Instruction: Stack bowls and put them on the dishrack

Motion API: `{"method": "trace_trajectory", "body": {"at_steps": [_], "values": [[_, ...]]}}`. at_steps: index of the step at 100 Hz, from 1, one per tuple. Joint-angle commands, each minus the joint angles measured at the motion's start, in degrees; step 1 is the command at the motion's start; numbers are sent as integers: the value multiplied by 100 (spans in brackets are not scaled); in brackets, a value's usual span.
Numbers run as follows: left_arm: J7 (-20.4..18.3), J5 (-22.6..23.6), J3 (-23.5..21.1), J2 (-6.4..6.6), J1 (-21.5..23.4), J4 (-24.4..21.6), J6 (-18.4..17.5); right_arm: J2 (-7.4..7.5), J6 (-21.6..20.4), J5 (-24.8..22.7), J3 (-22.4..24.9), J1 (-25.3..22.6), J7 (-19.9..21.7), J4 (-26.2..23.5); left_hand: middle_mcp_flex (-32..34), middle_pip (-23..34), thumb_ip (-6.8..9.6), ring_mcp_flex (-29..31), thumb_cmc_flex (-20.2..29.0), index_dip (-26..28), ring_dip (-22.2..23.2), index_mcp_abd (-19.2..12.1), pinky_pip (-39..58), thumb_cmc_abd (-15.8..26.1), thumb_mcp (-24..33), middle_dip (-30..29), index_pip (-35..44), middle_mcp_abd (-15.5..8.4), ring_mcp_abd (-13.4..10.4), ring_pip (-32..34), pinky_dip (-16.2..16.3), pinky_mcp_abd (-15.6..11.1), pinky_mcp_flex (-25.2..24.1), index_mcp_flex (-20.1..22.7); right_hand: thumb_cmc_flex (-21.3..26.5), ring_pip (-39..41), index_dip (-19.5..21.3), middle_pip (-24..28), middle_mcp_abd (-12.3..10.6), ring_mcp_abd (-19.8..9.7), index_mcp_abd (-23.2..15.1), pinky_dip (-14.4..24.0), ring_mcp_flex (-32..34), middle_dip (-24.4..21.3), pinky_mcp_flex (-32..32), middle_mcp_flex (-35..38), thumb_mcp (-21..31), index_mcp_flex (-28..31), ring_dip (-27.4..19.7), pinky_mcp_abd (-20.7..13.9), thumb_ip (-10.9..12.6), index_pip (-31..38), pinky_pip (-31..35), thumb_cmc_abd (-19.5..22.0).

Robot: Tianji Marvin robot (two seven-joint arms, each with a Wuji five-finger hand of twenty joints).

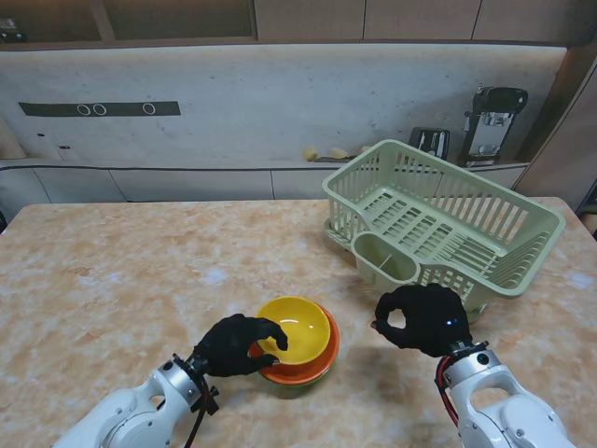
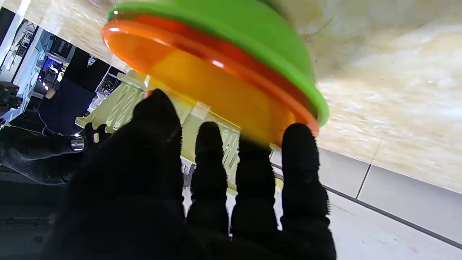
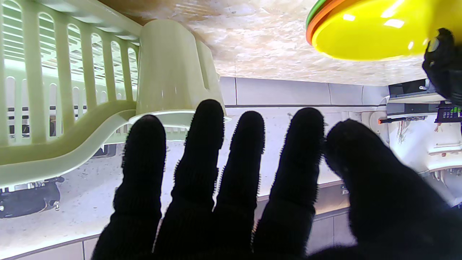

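Stand view, read from the robot's left across to its right: the left hand [image 1: 238, 345] sits at the near-left edge of the bowl stack [image 1: 300, 347], its fingers hooked over the rim, so it appears to be grasping only the yellow bowl, though how firm the hold is cannot be told. The stack is three nested bowls, yellow bowl [image 1: 295, 328] on top, orange bowl [image 1: 312, 366] under it and green bowl [image 2: 231, 39] lowest. It sits on the table [image 1: 112, 280], near me and a little left of centre. To its right the right hand [image 1: 424, 319] hovers apart from the bowls, fingers curled, holding nothing; the right wrist view shows its fingers [image 3: 202, 144] extended side by side. Farther right and farther from me stands the dishrack [image 1: 448, 219], nothing in it.

Stacking looks nearly finished; the transfer step is yet to begin. The next move probably calls for a secure hold on the whole stack, then carrying it rightward over the dishrack's near wall, keeping it level.
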Motion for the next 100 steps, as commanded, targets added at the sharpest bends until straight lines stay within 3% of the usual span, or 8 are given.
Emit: {"method": "trace_trajectory", "body": {"at_steps": [1, 6, 9, 13, 33, 58, 86, 100], "values": [[-158, -32, -20, 16, 53, -61, -21, -30, -30, -11, -25, -38, 83, -1, -262, -72, 142, -205, -249, -52, -133, 64, -187, 149, -351, -278, -328, 60, 16, -174, -23, 78, -188, -129, -148, -24, -40, 51, -115, -30, -98, -19, 18, -50, -36, 106, -23, 16, -26, 45, 17, 77, -9, 161], [-221, -66, -34, 22, 67, -84, -10, -30, -36, -8, -28, -34, 80, 3, -292, -177, 236, -272, -349, 27, -230, 124, -250, 363, -752, -360, -554, 87, 50, -271, 5, 167, -303, -80, -151, -25, -40, 51, -116, -19, -102, -19, 17, -50, -36, 107, -24, 12, -27, 45, 17, 75, -9, 163], [-244, -80, -41, 23, 75, -100, 5, -30, -40, -5, -31, -31, 80, 6, -306, -241, 455, -312, 321, 25, -271, 155, -307, 863, -2381, -396, -609, 104, 71, -324, 32, 229, -379, -74, -146, -23, -40, 49, -119, -19, -94, -19, 21, -51, -36, 102, -21, 14, -26, 46, 18, 77, -9, 160], [-252, -97, -49, 20, 84, -121, 37, -30, -42, 0, -36, -24, 83, 10, -317, -279, 489, -342, 345, -14, -291, 203, -344, 1060, -2733, -416, -676, 138, 97, -363, 26, 310, -461, -55, -150, -25, -40, 52, -110, -22, -98, -19, 17, -49, -37, 107, -24, 18, -27, 51, 17, 78, -9, 162], [-209, -239, -70, -24, 121, -260, 370, -24, -84, 27, -75, 25, 126, 36, -249, -393, 452, -431, 220, -27, -359, 263, -415, 1406, -2792, -473, -831, 269, 252, -452, 41, 517, -705, 58, -146, -28, -41, 49, -120, -21, -102, -19, 12, -51, -40, 104, -22, 11, -28, 39, 18, 74, -11, 158], [-322, -419, -181, -58, 132, -497, 887, -9, -202, 123, -208, 166, 235, 113, -106, -501, 400, -423, 370, 41, -409, 206, -410, 1498, -2842, -512, -916, 329, 320, -490, 91, 650, -831, 218, -164, -82, -64, -19, -102, -15, -53, -25, -51, -79, -59, -3, -21, -120, -49, 47, 15, 13, -28, 152], [-109, -106, -316, -101, 204, -802, 1633, 15, -309, 308, -394, 328, 542, 160, -154, -657, 443, -445, 412, -9, -441, 279, -447, 1547, -2832, -578, -1229, 304, 408, -530, 103, 729, -879, 145, -296, -467, -138, -325, -20, 62, 162, -54, -315, -243, -220, -342, -10, -454, -217, 110, -7, -166, -175, 148], [-26, 179, -411, -100, 319, -1003, 1898, 42, -344, 468, -487, 416, 916, 140, -129, -723, 451, -425, 390, 3, -461, 261, -466, 1594, -2831, -611, -1384, 288, 425, -562, 106, 746, -890, 151, -507, -949, -107, -653, 71, 163, 533, -42, -660, -481, -509, -694, -40, -606, -437, 230, 23, -624, -423, 308]]}}
